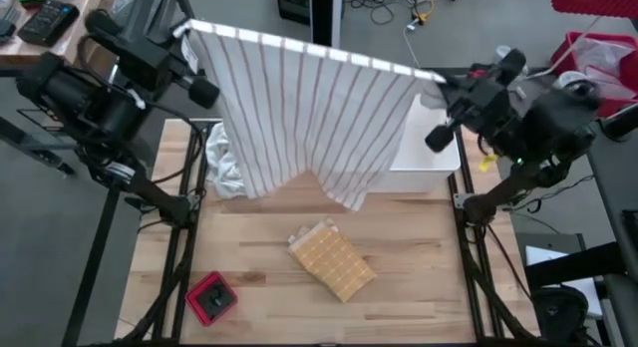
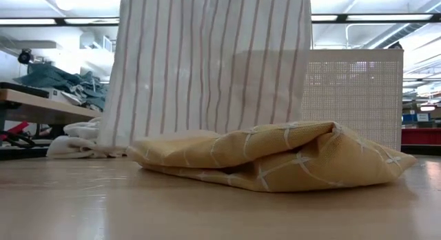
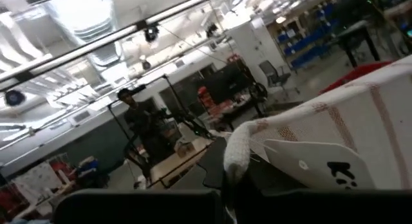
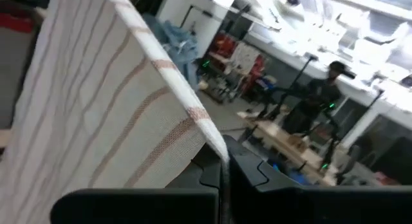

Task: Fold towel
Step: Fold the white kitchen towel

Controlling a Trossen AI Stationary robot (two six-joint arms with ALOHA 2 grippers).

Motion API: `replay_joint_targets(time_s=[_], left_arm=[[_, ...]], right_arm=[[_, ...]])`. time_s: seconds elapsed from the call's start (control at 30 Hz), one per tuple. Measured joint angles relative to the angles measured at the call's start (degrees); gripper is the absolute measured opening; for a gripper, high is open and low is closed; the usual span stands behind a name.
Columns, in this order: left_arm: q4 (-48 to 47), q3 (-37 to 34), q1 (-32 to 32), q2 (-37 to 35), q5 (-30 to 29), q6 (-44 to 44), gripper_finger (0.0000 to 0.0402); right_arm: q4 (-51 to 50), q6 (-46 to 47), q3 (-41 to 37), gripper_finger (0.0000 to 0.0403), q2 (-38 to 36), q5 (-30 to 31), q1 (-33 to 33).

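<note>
A white towel with thin reddish stripes (image 1: 309, 118) hangs spread out high over the table's far half, its top edge stretched between my two grippers. My left gripper (image 1: 187, 30) is shut on the towel's top left corner, and my right gripper (image 1: 439, 80) on its top right corner. In the low view the towel (image 2: 207, 61) hangs like a curtain. Its lower edge is hidden behind a folded yellow checked towel (image 2: 275, 157), which lies flat on the table (image 1: 419, 277) near the middle. My left gripper pinches the striped towel's top left corner (image 3: 239, 147) between its two fingers, coming in about level from the table's left. The towel hangs below, its top edge drawn taut. My right gripper pinches the top right corner (image 4: 211, 141) between its fingers, about level, from the table's right. The cloth hangs down from there.
A heap of crumpled white cloth (image 1: 224, 168) lies at the table's far left, partly behind the hanging towel. A white bin (image 1: 431, 148) stands at the far right. A small red and black device (image 1: 211, 297) sits near the front left corner. A person (image 4: 322, 95) stands beyond the table.
</note>
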Motion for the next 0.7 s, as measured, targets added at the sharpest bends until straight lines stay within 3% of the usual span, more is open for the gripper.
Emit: replay_joint_targets(time_s=[0.27,0.5,0.7], left_arm=[[-7.57,-3.16,-3.79,-0.07,-3.22,-10.6,0.0],[-19.66,-8.51,-7.6,-1.03,-4.88,-33.04,0.0],[-27.6,-15.45,-17.36,-1.2,-8.47,-45.68,0.0]], right_arm=[[-20.05,24.81,0.0,0.0,0.2,-0.04,6.9],[-23.62,34.95,-0.44,0.0,0.39,-2.65,13.73],[-30.0,48.04,-0.59,0.0,2.44,-6.82,21.44]])
